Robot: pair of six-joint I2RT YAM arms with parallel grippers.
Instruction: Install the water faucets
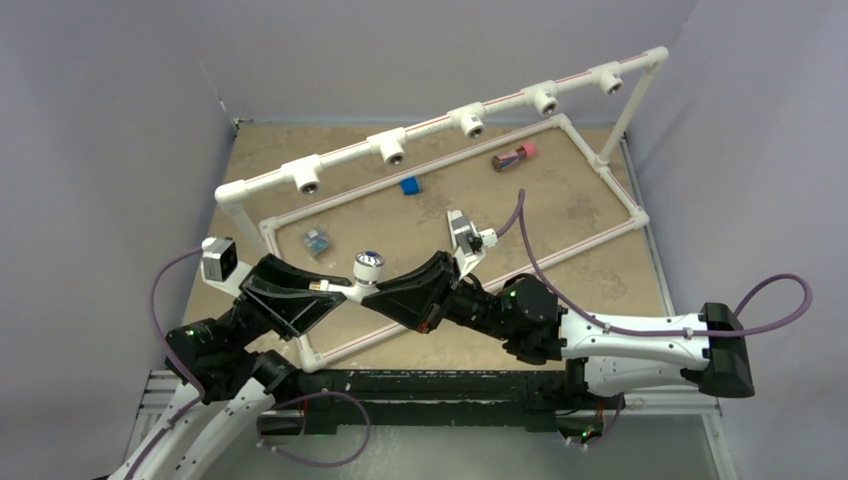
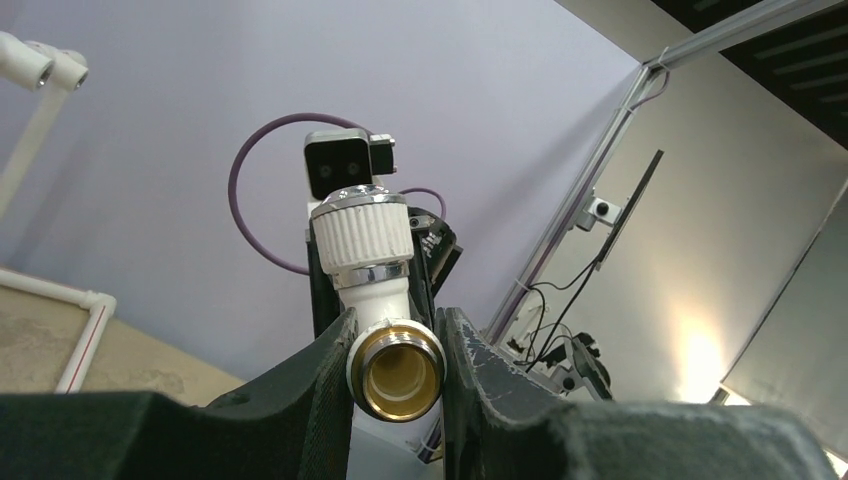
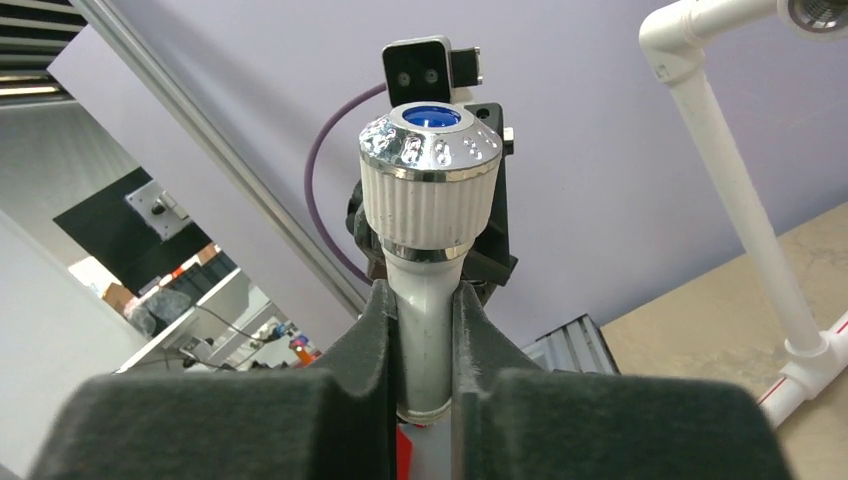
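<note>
A single water faucet (image 1: 368, 266), white with a chrome-edged, blue-capped knob, hangs in mid-air above the table's near edge, and both grippers are on it. My left gripper (image 1: 328, 294) is shut on its brass threaded end (image 2: 397, 370), a finger touching each side. My right gripper (image 1: 380, 296) is shut on the white spout (image 3: 428, 310) just below the knob (image 3: 430, 190). In the left wrist view the knob (image 2: 362, 232) stands upright above the left gripper (image 2: 397, 362). In the right wrist view the lower part of the spout shows between the right gripper's fingers.
A white pipe frame (image 1: 600, 240) lies on the tan table. Its raised rail carries several T-fittings with open sockets (image 1: 395, 148). Inside the frame lie a blue block (image 1: 409, 185), a brown and pink cylinder (image 1: 514, 156) and a small clear-blue piece (image 1: 316, 241).
</note>
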